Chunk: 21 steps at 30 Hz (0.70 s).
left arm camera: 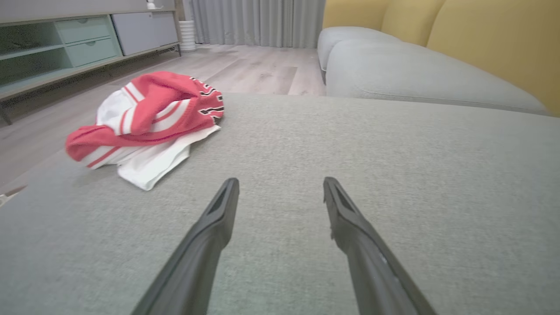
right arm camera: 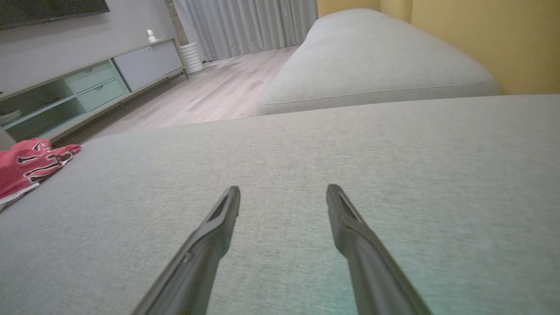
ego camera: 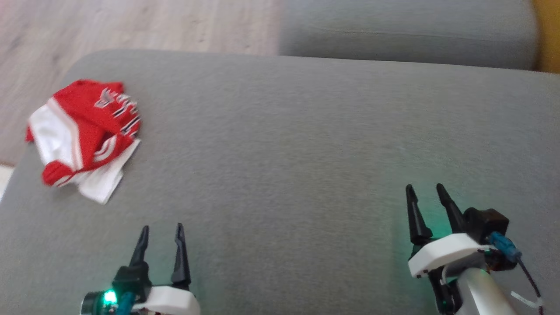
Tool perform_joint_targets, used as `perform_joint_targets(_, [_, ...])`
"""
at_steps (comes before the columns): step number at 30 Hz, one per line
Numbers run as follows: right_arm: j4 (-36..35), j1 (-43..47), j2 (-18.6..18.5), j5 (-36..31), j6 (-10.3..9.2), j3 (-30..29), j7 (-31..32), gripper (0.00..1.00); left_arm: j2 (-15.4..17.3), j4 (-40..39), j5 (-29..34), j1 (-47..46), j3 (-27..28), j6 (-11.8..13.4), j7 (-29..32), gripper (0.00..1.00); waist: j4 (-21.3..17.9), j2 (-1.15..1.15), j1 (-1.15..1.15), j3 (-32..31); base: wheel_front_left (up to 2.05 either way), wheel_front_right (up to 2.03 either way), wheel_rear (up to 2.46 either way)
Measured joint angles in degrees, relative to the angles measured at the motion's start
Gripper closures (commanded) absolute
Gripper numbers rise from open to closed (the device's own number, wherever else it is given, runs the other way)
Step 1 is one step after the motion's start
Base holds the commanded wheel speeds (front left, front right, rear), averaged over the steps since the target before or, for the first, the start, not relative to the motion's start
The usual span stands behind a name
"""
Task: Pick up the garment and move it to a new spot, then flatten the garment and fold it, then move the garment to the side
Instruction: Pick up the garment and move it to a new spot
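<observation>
Since you asked where I'm at: pretty much square one, I reckon. The garment (ego camera: pixel 83 135) sits in a lumpy heap at the far left corner of the grey sofa cushion (ego camera: pixel 306 153), neither flat nor neatly folded.

> so are the hands holding anything?

Nope. My left hand (ego camera: pixel 162 226) and right hand (ego camera: pixel 425 187) are both spread wide and empty, well apart from it. Pick-up, flattening, folding and the final shift all look left to do. It's soft, floppy red cloth with white panels and stripe trim. The cushion is coarse woven stuff with rounded edges.
</observation>
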Motion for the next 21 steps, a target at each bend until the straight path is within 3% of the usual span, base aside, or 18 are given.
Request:
perform_joint_targets(9, [-0.80,-0.02,0.00,0.13,0.00,2.27,0.00,0.00,-0.03,-0.65,-1.51,-0.10,2.49,1.29,0.00,0.00,10.28,0.00,0.00,1.62,0.00,0.00,0.00])
perform_joint_targets(16, [-0.88,-0.01,-0.01,0.30,0.00,4.61,0.00,0.00,-0.03,0.47,-2.16,1.25,4.76,1.20,0.00,0.00,18.10,0.00,0.00,1.80,0.00,0.00,0.00])
perform_joint_targets(21, [-0.93,-0.03,0.01,0.78,0.00,6.35,0.00,0.00,-0.02,1.68,-3.45,2.21,5.64,0.18,0.00,0.00,21.64,0.00,-0.01,2.22,0.00,0.00,0.00])
